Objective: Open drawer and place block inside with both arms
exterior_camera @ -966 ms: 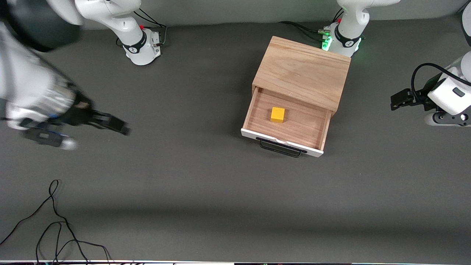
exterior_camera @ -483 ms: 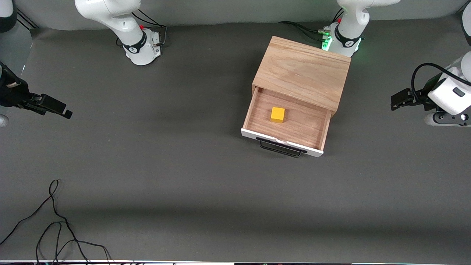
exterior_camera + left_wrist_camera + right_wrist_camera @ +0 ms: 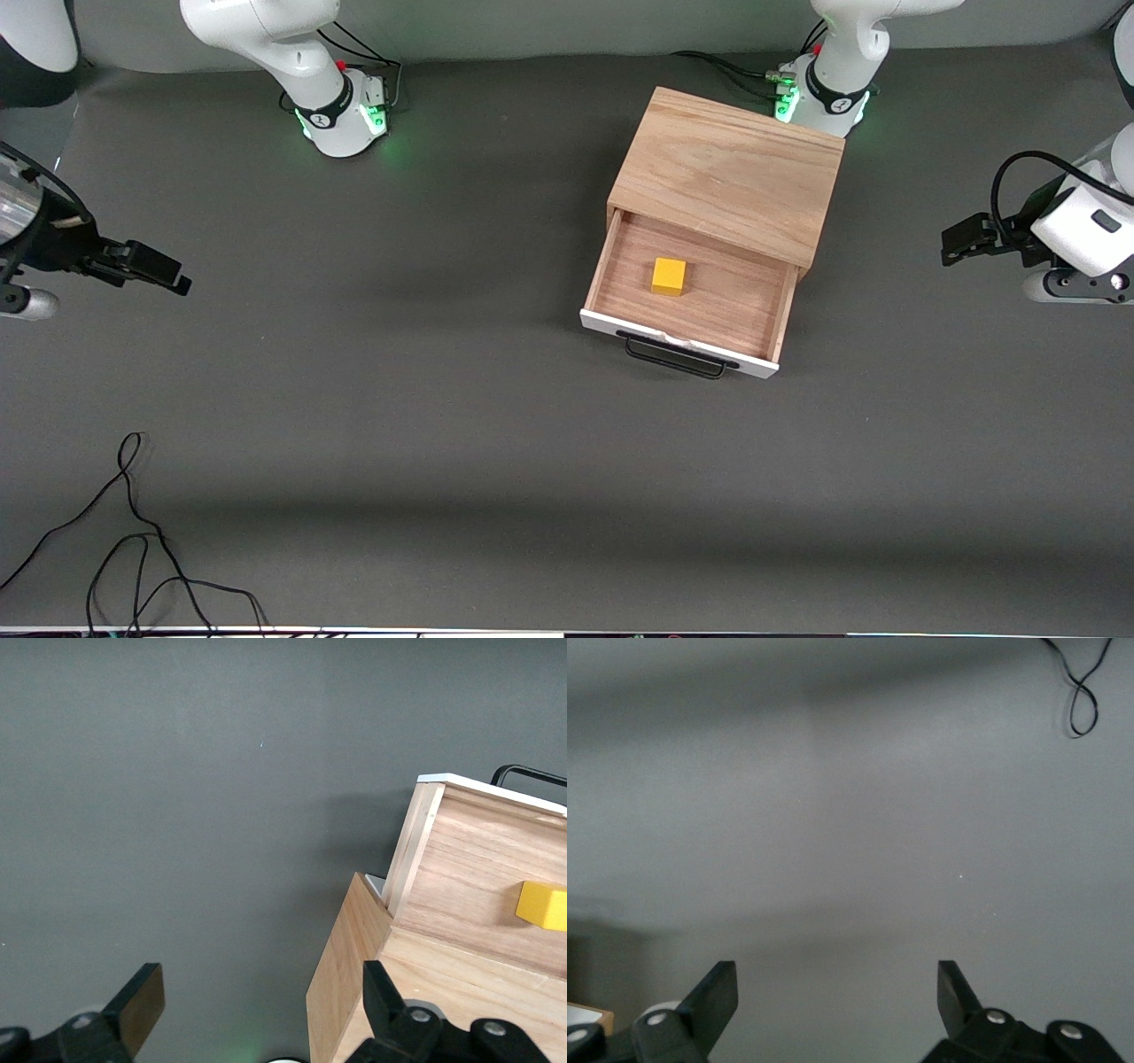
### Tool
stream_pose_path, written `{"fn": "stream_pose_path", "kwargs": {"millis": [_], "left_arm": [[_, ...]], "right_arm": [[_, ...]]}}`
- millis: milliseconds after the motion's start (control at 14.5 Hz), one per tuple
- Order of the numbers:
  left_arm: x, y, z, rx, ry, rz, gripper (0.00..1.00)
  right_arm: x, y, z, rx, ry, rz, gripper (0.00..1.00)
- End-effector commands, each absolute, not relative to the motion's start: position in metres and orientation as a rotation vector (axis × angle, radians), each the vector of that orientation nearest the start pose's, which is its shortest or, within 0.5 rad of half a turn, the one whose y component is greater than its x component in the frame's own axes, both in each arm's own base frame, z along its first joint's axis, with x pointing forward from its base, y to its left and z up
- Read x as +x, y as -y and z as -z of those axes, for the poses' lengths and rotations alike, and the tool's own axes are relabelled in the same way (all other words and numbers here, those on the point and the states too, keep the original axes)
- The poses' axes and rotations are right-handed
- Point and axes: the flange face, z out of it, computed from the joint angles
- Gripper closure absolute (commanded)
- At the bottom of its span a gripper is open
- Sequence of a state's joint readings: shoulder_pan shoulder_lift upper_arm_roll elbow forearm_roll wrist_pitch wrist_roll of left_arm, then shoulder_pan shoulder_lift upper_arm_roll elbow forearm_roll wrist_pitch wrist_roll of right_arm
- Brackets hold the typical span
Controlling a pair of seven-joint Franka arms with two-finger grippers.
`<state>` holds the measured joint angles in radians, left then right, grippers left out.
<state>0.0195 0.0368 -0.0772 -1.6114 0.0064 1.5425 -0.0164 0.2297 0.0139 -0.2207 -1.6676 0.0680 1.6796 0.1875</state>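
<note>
Shifted since half a second ago: right gripper [image 3: 173,275], slightly inward over the bare table at the right arm's end; green lights now lit at the right arm's base [image 3: 344,120]. Unchanged: drawer, block, left gripper.

One cabinet [image 3: 731,173], light oak, toward the left arm's end of the table. One drawer [image 3: 620,251], pulled out toward the front camera, white front panel and black wire handle [image 3: 676,357] nearest that camera. One block [image 3: 669,276], yellow, resting on the drawer floor, apart from all four walls; also seen in the left wrist view [image 3: 545,905] beside the drawer wall [image 3: 469,873]. One loose black cable [image 3: 133,532] lying on the table near the front camera, at the right arm's end.

Two arms, both drawn back to the table's ends. Right gripper pointing straight down over the mat, holding nothing; fingers [image 3: 718,992] spread wide in the right wrist view. Left gripper [image 3: 961,239] held above the table edge at the left arm's end, well apart from the cabinet; fingers [image 3: 142,997] spread wide, holding nothing.
</note>
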Motion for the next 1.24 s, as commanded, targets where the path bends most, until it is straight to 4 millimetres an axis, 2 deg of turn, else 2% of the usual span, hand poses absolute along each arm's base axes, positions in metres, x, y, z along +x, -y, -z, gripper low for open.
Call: {"fn": "stream_pose_path", "kwargs": {"millis": [0,276,414,483,1034,1172], "left_arm": [[0.561,0.03,-0.589,-3.123,-0.075,-0.155,0.0],[0.561,0.03,-0.588,-3.123,-0.075,-0.157,0.0],[0.561,0.03,-0.588,-3.123,-0.075,-0.155,0.0],[0.562,0.03,-0.587,-3.123,-0.075,-0.16,0.0],[0.563,0.03,-0.584,-3.123,-0.075,-0.165,0.0],[0.563,0.03,-0.584,-3.123,-0.075,-0.167,0.0]], "right_arm": [[0.571,-0.03,-0.568,-3.096,-0.214,-0.017,0.0],[0.571,-0.032,-0.581,-3.107,-0.185,-0.018,0.0],[0.585,-0.054,-0.566,-3.131,-0.144,-0.041,0.0],[0.59,-0.056,-0.562,-3.137,-0.146,-0.047,0.0],[0.598,-0.041,-0.56,-3.122,-0.183,-0.038,0.0],[0.6,-0.03,-0.56,-3.108,-0.218,-0.036,0.0]]}}
